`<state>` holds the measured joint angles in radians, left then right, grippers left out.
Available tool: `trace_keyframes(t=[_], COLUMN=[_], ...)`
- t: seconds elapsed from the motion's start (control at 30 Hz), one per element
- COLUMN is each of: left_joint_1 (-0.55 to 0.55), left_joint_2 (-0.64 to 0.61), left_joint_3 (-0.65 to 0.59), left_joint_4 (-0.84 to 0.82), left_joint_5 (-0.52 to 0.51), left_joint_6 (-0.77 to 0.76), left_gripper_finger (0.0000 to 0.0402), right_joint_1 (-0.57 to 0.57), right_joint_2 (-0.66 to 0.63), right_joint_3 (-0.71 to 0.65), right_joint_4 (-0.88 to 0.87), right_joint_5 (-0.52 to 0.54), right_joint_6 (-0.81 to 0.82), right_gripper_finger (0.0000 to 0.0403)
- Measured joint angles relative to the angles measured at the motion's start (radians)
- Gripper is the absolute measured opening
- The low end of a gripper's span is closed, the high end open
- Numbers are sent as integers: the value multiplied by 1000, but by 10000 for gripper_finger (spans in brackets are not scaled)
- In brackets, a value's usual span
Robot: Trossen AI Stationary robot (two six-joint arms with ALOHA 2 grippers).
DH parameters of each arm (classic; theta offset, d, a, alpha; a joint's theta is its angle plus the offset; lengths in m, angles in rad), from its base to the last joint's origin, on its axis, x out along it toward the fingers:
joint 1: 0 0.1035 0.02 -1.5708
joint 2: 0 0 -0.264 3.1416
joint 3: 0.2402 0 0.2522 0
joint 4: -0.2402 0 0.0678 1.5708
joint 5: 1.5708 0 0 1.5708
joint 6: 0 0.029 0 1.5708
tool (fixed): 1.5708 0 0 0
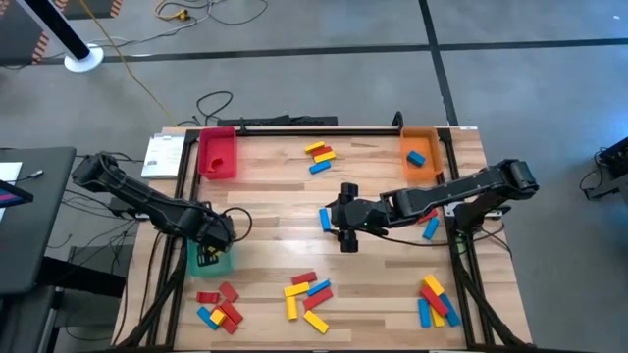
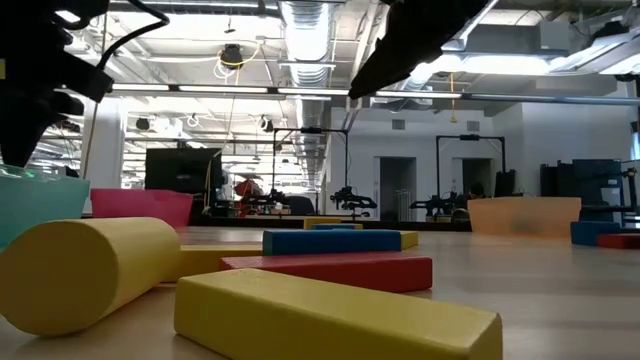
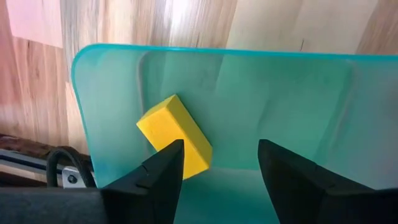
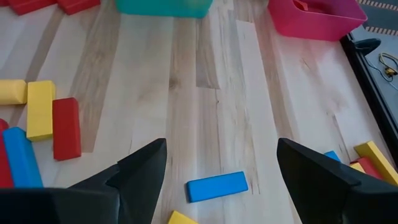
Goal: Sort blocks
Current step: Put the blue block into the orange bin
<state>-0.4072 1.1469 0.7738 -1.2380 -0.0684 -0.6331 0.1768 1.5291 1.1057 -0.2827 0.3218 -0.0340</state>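
Table point(image 1: 373, 186): I see pale wood planks with loose blocks in several groups and three trays.
Left gripper point(image 1: 209, 235): I have it over the green tray point(image 1: 218, 263) at the table's left edge. Its fingers point(image 3: 155, 180) stand apart in the left wrist view, clamped on nothing.
Yellow block point(image 3: 176, 135): it lies inside the green tray, tilted against the tray's wall, just past one finger. I can't tell whether that finger touches it.
Right gripper point(image 1: 345, 218): I have it near the table's middle, fingers wide apart and empty.
Blue block point(image 4: 217, 186): it lies flat on the wood between the right fingers in the right wrist view, apart from both; in the high view it shows just left of the gripper point(image 1: 325, 219).
Red tray point(image 1: 217, 154): far left corner, one small red piece inside.
Orange tray point(image 1: 420, 147): far right corner, a blue block point(image 1: 416, 157) inside.
Far group point(image 1: 319, 155): yellow, red and blue bars near the far edge, between the two trays.
Near-left group point(image 1: 219, 306): mostly red, with yellow and blue.
Near-middle group point(image 1: 306, 297): red, yellow and blue mixed.
Near-right group point(image 1: 436, 300): yellow, red and blue close together.
Low view: I see a yellow bar point(image 2: 330, 320) lying closest, red point(image 2: 330, 270) and blue point(image 2: 330, 241) bars behind it.
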Motion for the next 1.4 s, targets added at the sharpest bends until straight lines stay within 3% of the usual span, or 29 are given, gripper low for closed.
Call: trace_keyframes(t=[0.3,0.5,0.8,1.13,1.4], left_joint_1=[0,-37,-128,-146,-156], left_joint_2=[0,-1,-1,0,0], left_joint_3=[87,169,172,18,-130], left_joint_4=[83,376,756,962,1189], left_joint_5=[-102,-132,-119,-111,-53], left_joint_6=[46,220,435,395,321], left_gripper_finger=[204,204,204,204,204], right_joint_1=[7,46,153,266,316], right_joint_2=[0,0,0,18,133], right_joint_3=[0,0,0,0,0], right_joint_4=[-7,-51,-65,-67,5], right_joint_5=[-2,-13,-120,-140,-195], right_joint_6=[0,1,17,113,125], right_gripper_finger=[317,317,317,317,317])
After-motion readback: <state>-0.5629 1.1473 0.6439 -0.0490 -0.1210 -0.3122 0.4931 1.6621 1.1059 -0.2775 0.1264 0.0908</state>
